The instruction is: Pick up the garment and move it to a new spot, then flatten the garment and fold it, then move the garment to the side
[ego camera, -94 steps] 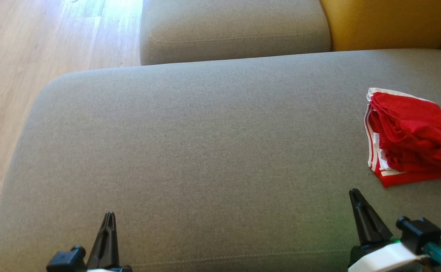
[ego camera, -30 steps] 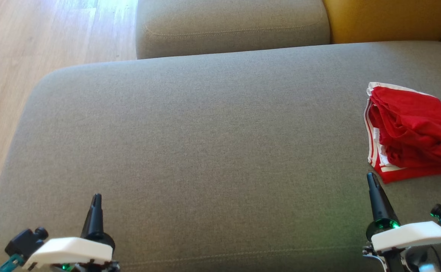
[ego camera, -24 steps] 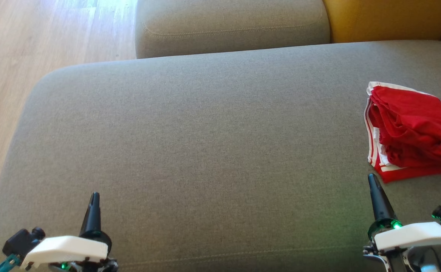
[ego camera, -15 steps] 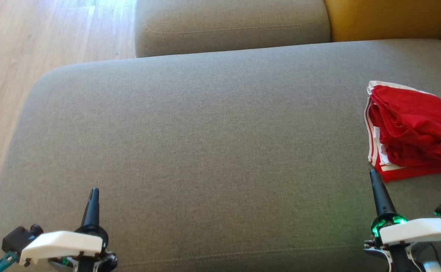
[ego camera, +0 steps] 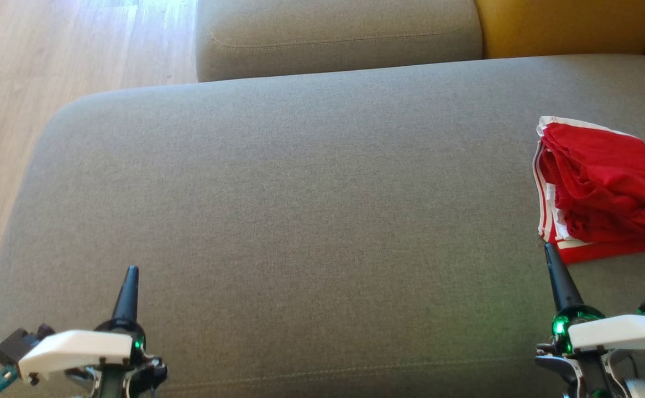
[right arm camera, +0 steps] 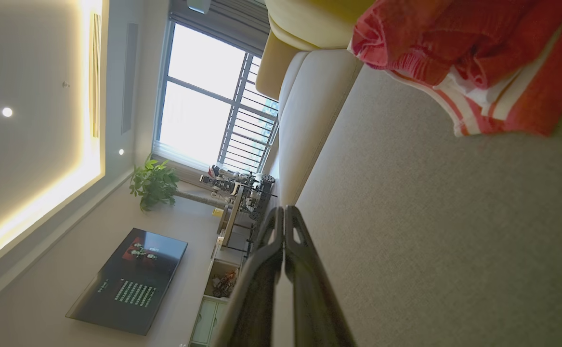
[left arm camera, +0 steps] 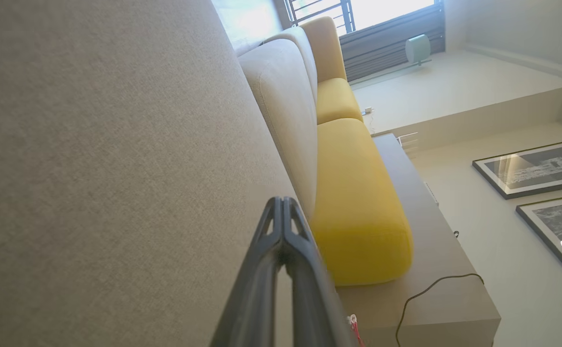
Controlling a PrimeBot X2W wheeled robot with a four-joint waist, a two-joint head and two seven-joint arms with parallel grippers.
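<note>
The garment (ego camera: 604, 188) is red with white stripes along its edge, bunched in a rough fold at the right side of the grey sofa seat (ego camera: 300, 210); it also appears at the top right of the right wrist view (right arm camera: 459, 48). My right gripper (ego camera: 549, 250) is shut and empty, its tip just below the garment's lower left corner. My left gripper (ego camera: 131, 272) is shut and empty, low at the front left of the seat. In the wrist views both the left gripper (left arm camera: 281, 202) and the right gripper (right arm camera: 284, 211) have their fingers pressed together.
A grey back cushion (ego camera: 333, 33) and a yellow cushion (ego camera: 571, 25) lie beyond the seat. Wooden floor (ego camera: 40, 66) runs along the left. The seat's rounded left edge drops off near my left arm. A low ledge with a cable (left arm camera: 435, 289) runs behind the sofa.
The view has drifted slightly, so the sofa sits a little higher. My left gripper sits higher in the picture. My right gripper's tip has edged up toward the garment's corner. The garment lies unmoved.
</note>
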